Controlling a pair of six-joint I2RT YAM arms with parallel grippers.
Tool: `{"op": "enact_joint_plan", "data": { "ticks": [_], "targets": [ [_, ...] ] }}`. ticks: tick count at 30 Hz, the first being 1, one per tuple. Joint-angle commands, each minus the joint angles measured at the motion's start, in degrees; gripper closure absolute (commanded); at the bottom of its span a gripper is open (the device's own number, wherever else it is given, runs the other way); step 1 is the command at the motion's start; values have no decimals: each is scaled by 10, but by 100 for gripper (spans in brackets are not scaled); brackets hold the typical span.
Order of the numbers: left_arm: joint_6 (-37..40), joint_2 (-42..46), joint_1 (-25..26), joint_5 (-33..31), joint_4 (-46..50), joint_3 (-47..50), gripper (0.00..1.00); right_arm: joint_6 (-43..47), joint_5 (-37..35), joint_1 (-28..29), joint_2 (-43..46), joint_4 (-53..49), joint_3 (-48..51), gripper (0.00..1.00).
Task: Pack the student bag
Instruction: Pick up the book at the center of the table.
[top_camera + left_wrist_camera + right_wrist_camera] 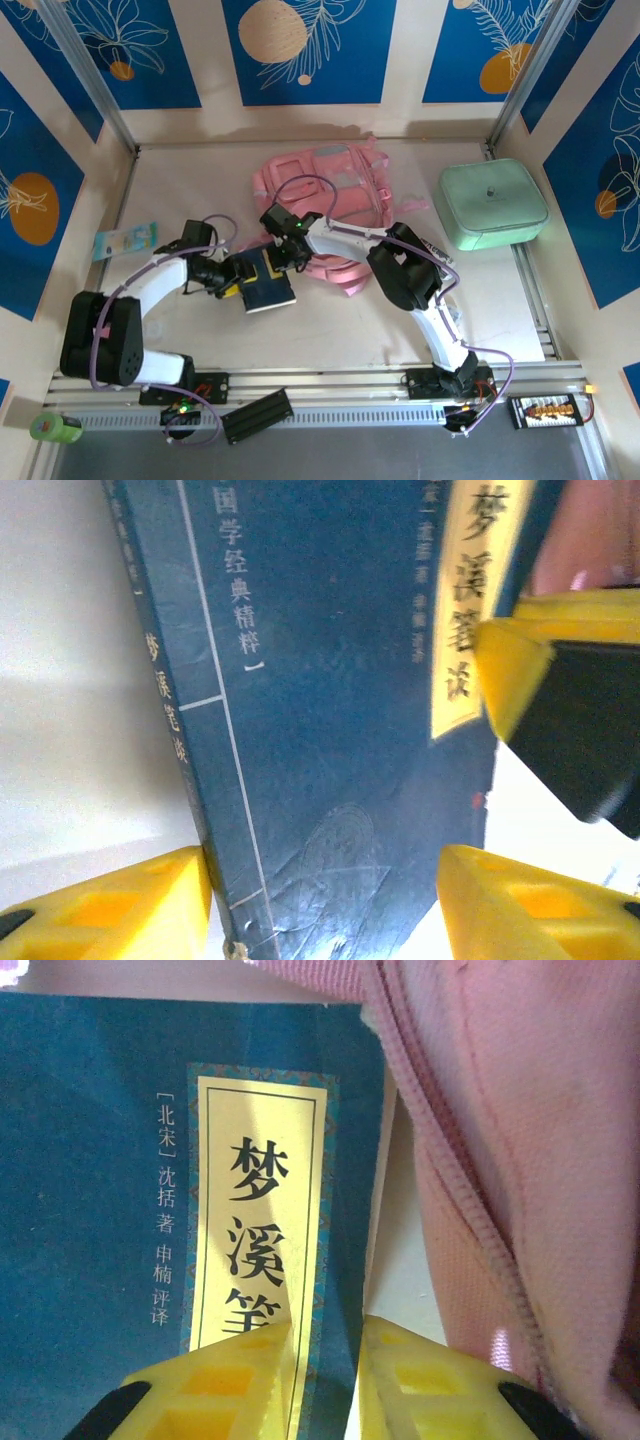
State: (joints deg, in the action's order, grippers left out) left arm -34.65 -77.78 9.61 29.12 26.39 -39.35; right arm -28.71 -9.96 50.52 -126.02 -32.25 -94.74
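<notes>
At the far middle of the table [350, 335]: the bag [325, 190], pink, lies flat, with its straps on the near side.
Bag in the right wrist view: pink fabric and a zip seam [500, 1160] are on the right side, just beside the page edge of the book.
Book: dark blue book [268, 285] with a yellow title strip; it lies on the table just in front of the bag, between the two grippers.
Left gripper [232, 278]: it is at the left end of the book. In its own view [320, 900] the fingers stand wide apart, one at the spine and the other overlapping the opposite edge. Whether they press the book, I cannot tell.
Right gripper [285, 248]: it is over the far end of the book, next to the bag. In its own view [325, 1380] the fingers are nearly together with a narrow gap, above the cover near the page edge. Whether they hold anything, I cannot tell.
Case: mint-green case [493, 205], to the right of the bag, not touching it.
Packet: light blue flat packet [125, 240], near the left wall.
</notes>
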Motion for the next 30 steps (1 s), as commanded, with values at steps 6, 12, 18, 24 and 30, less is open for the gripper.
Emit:
{"op": "enact_joint_plan", "data": {
  "ticks": [6,12,18,24,30],
  "targets": [
    [-27,40,1,63,-38,-27,46,-1,-4,0,-44,-19,41,78],
    [-83,19,1,45,-78,-9,59,0,-18,-1,-45,-21,47,79],
    [-138,6,1,24,-130,18,63,-1,-25,-1,-49,-25,51,80],
    [-179,-2,1,31,-182,33,65,1,-17,-4,-49,-20,54,81],
    [-179,-9,0,23,-180,27,71,3,-6,-6,-42,-15,56,81]
  ]
}}
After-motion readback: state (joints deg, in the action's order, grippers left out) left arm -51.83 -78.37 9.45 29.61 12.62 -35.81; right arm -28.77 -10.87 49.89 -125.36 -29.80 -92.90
